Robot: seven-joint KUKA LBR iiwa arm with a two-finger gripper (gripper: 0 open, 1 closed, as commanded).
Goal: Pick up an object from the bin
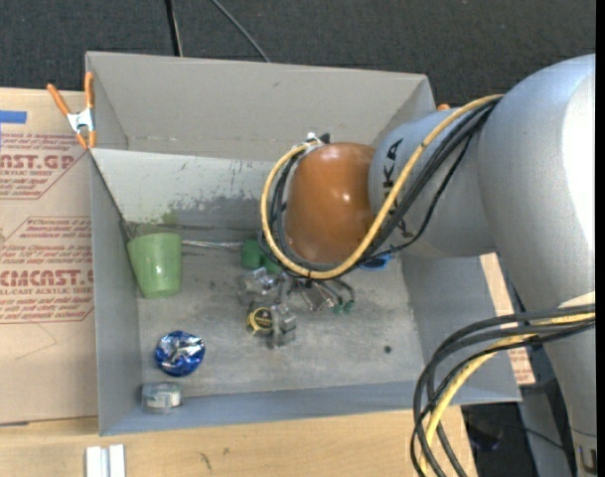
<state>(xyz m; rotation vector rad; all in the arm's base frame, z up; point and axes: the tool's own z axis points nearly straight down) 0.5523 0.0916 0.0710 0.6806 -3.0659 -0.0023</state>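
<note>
Claw, grip impossible to tell, over scuffed grey metal bin; smooth green cup left, crinkled blue ball lower-left.

Claw low over the floor of the grey metal bin, near centre, under the orange domed wrist cover. Small dark-green round piece just beside the claw, toward the back wall. Pale green plastic cup by the left wall. Shiny blue crumpled ball front left. Small grey block in the front-left corner. Both well apart from the claw.
</note>
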